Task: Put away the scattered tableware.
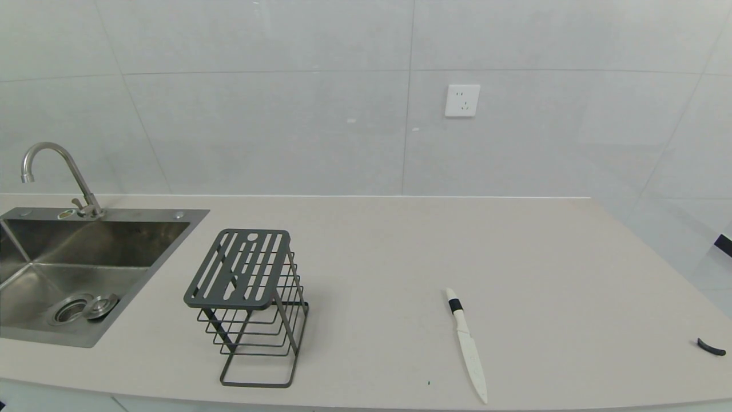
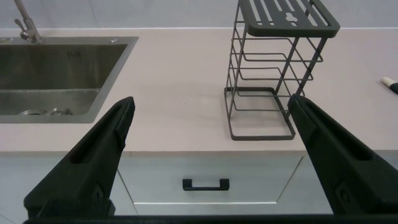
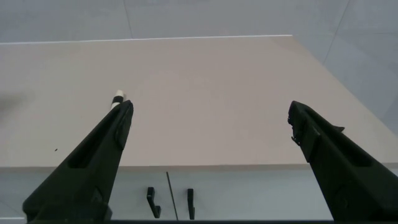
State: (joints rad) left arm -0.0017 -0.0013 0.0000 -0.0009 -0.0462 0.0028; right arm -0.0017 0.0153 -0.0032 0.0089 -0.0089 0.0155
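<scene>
A white knife (image 1: 466, 343) with a black band on its handle lies flat on the pale counter (image 1: 400, 246), right of centre near the front edge, blade toward the front. A dark wire rack (image 1: 246, 297) with a slotted top stands left of centre. My left gripper (image 2: 211, 102) is open, held off the counter's front edge, facing the rack (image 2: 273, 68); the knife's handle end (image 2: 390, 83) shows at the side. My right gripper (image 3: 211, 107) is open too, in front of the counter, with the knife's handle end (image 3: 117, 96) just beyond one finger.
A steel sink (image 1: 97, 243) with a curved faucet (image 1: 57, 171) is set into the counter's left end. A wall socket (image 1: 462, 100) sits on the tiled wall. Drawer handles (image 2: 206, 184) are below the counter front. A small dark curved piece (image 1: 711, 347) shows at the counter's right edge.
</scene>
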